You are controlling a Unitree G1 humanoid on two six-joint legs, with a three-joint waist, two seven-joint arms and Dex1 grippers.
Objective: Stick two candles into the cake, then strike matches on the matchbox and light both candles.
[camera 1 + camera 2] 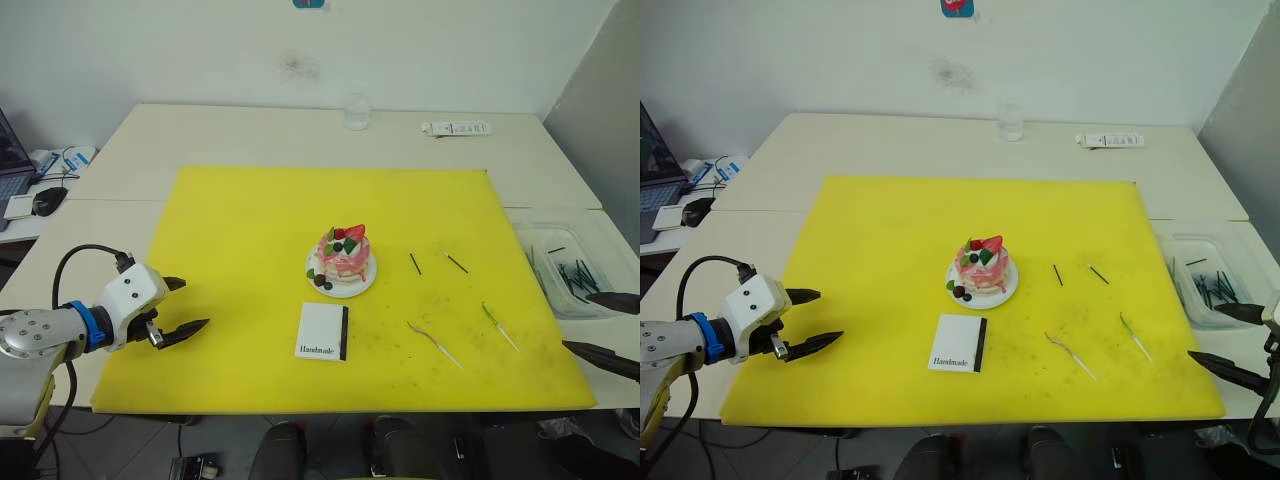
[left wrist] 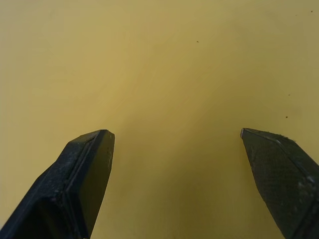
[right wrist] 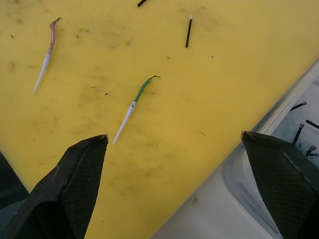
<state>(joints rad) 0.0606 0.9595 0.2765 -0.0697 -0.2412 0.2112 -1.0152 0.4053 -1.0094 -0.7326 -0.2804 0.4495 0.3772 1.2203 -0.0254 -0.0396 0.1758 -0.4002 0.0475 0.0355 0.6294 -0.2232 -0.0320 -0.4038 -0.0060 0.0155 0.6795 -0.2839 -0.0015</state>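
Observation:
The pink cake (image 1: pixel 344 256) with a strawberry on top stands on its small white plate (image 1: pixel 362 285) mid-mat. The white matchbox (image 1: pixel 323 331) lies flat just in front of it. Right of the cake lie two dark matches (image 1: pixel 414 263) (image 1: pixel 457 264). Nearer the front lie the pinkish-tan candle (image 1: pixel 434 345) and the green candle (image 1: pixel 499 326), also seen as the green candle (image 3: pixel 135 103) and the pinkish-tan candle (image 3: pixel 45 58) in the right wrist view. My left gripper (image 1: pixel 187 307) is open over the mat's left edge. My right gripper (image 1: pixel 604 325) is open at the mat's right edge, empty.
A yellow mat (image 1: pixel 250 230) covers the table's middle. A clear tray (image 1: pixel 566 272) holding several dark sticks sits off the mat's right side. A glass (image 1: pixel 356 111) and a white tube (image 1: pixel 456 128) stand at the table's far edge. A laptop and mouse (image 1: pixel 48 200) are far left.

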